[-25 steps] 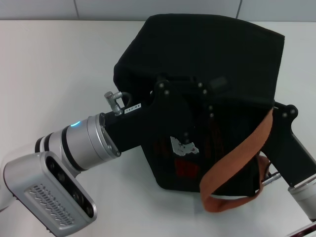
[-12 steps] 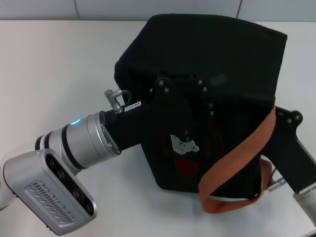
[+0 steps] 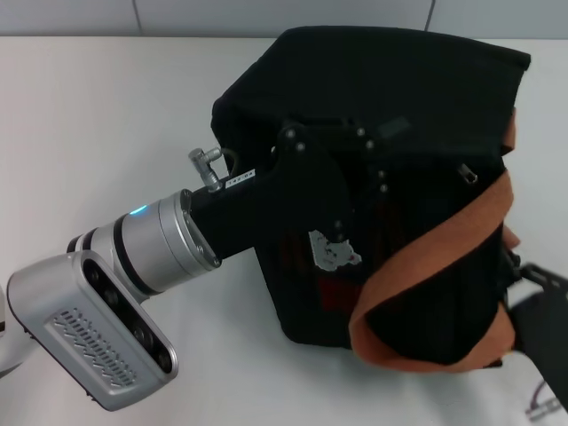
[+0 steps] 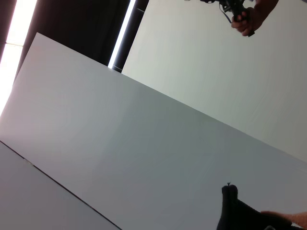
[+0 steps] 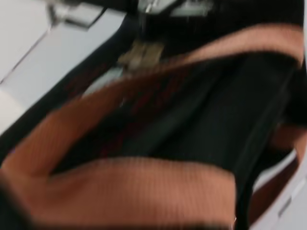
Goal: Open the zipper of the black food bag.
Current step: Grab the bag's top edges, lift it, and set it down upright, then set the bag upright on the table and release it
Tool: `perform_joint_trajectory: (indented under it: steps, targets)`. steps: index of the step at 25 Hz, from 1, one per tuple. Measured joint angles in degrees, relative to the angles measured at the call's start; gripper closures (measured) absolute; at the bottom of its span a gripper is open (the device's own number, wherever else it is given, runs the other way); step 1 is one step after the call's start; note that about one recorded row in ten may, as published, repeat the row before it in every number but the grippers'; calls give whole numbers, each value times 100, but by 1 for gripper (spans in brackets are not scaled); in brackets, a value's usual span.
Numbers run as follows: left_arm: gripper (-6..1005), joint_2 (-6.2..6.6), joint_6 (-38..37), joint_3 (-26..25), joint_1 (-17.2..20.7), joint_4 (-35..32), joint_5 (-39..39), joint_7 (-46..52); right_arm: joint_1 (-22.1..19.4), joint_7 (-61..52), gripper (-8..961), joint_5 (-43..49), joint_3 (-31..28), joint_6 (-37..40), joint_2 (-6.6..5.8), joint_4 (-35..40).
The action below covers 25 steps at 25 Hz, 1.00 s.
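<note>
The left gripper (image 3: 351, 191) lies against the front of the black food bag (image 3: 390, 115) on the white table (image 3: 106, 115); its fingers are black on black, so open or closed, I cannot tell. A small metal pull of the zipper (image 3: 468, 174) shows further right. The right gripper (image 3: 537, 319), behind the bag's lower right corner, is mostly hidden and cut off

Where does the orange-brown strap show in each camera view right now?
Head view: orange-brown strap runs diagonally across the black food bag's near right side.
Left wrist view: not in it.
Right wrist view: strap fills the foreground.
Shared landmark: the black bag fabric beside the strap.
</note>
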<state>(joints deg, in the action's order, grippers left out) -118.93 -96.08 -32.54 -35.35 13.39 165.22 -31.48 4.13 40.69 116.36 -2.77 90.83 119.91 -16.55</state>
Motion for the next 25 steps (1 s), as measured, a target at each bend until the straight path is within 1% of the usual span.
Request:
perform_joint_trajectory:
  steps: [4, 8, 10, 13, 14, 15, 16, 17, 18, 19, 20, 21, 22, 23, 24, 25]
  targets:
    - [907, -4, 69, -45, -8, 37, -10, 10, -247, -76, 888, -8, -24, -146, 0, 128]
    - [907, 0, 90, -59, -7, 72, -10, 99, -321, -121, 872, -18, -38, -275, -1, 157]
    - [907, 0, 98, -64, -7, 73, -11, 116, -366, -283, 863, -36, -87, -124, -3, 156]
    - [907, -2, 119, -79, -7, 73, -12, 147, -412, -758, 851, -81, -199, 456, -9, 157]
    - [907, -21, 214, -286, 87, 201, -23, 478, -448, -1134, 847, -92, -320, 819, -10, 166]
    - [907, -21, 302, -463, 226, 352, -31, 831, -448, -1134, 843, -92, -320, 819, -10, 166]
    - [907, -22, 438, -675, 447, 560, -36, 1367, -462, -1347, 839, -99, -402, 987, -13, 191]
    - [907, -22, 438, -675, 447, 560, -36, 1367, -463, -1604, 835, -104, -469, 1164, -18, 233]
    - [907, -23, 553, -834, 679, 753, -54, 1913, -457, -1842, 831, -106, -512, 1311, -23, 283]
    - [907, -24, 581, -858, 793, 805, -81, 2111, -413, -2495, 826, -108, -547, 1628, -37, 438]
    - [907, -24, 606, -859, 941, 842, -160, 2365, -413, -2495, 822, -108, -547, 1628, -37, 438]
    - [907, -24, 618, -850, 1056, 862, -228, 2566, -382, -2802, 818, -109, -551, 1742, -43, 514]
    - [907, -24, 618, -850, 1056, 862, -228, 2566, -335, -3156, 814, -110, -549, 1875, -45, 630]
    - [907, -25, 625, -834, 1199, 850, -314, 2838, -281, -3556, 810, -109, -536, 2000, -45, 749]
    - [907, -25, 637, -833, 1307, 806, -347, 3111, -159, -4219, 759, -69, -478, 2226, -47, 1019]
    - [907, -25, 637, -833, 1307, 806, -347, 3111, -125, -4376, 707, -47, -454, 2283, -48, 1097]
